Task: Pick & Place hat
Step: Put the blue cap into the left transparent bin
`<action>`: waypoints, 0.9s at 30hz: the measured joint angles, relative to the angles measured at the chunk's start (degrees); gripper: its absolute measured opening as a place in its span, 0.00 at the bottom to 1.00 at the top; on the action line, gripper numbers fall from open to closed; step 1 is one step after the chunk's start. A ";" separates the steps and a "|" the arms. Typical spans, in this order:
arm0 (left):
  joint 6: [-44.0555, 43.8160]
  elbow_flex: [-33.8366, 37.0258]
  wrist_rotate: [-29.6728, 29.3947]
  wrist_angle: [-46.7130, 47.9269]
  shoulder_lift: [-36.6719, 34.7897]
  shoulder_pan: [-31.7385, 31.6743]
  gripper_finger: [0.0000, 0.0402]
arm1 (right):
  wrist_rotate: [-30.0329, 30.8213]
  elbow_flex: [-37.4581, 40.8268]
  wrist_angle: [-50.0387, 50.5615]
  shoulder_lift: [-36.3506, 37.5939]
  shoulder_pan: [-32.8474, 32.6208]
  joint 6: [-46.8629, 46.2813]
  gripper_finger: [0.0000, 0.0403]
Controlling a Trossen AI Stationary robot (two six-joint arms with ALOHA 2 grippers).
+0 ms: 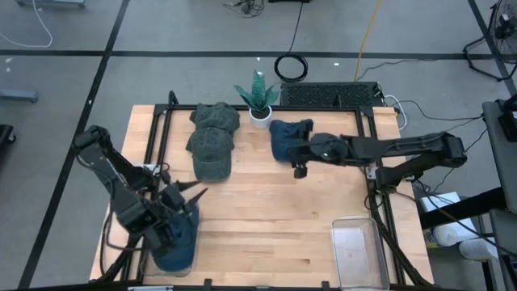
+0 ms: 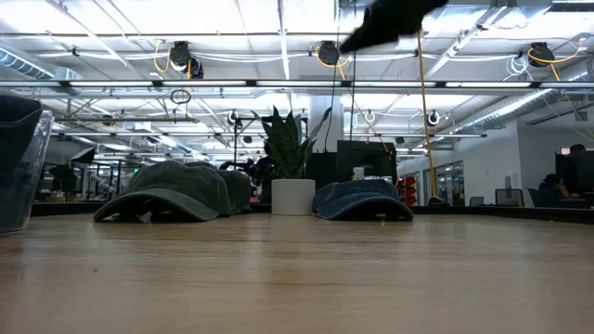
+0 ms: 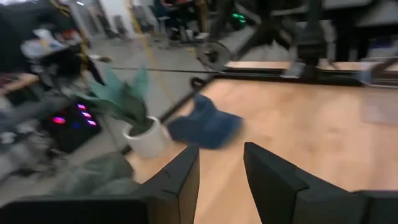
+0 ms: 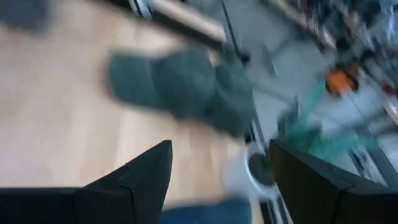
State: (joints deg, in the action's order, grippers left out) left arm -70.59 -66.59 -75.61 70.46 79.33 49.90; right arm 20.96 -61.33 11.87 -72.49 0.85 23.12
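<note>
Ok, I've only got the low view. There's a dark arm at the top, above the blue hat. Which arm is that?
Observer: The right one. From above, the right gripper hangs open at the blue hat, holding nothing.
Operator: And the left arm?
Observer: The left gripper is open and empty, beside the clear container with something blue inside.
Operator: How many green hats?
Observer: Two green hats, overlapping, left of the plant.
</note>
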 joint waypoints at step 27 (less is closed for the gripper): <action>76.21 5.69 65.38 -54.23 -8.24 -57.34 0.34 | -19.53 -3.75 15.44 -18.72 27.71 -5.16 0.63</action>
State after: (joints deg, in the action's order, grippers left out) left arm 5.62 -60.90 -10.23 16.23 71.09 -7.44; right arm 1.43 -65.08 27.31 -91.21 28.56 17.96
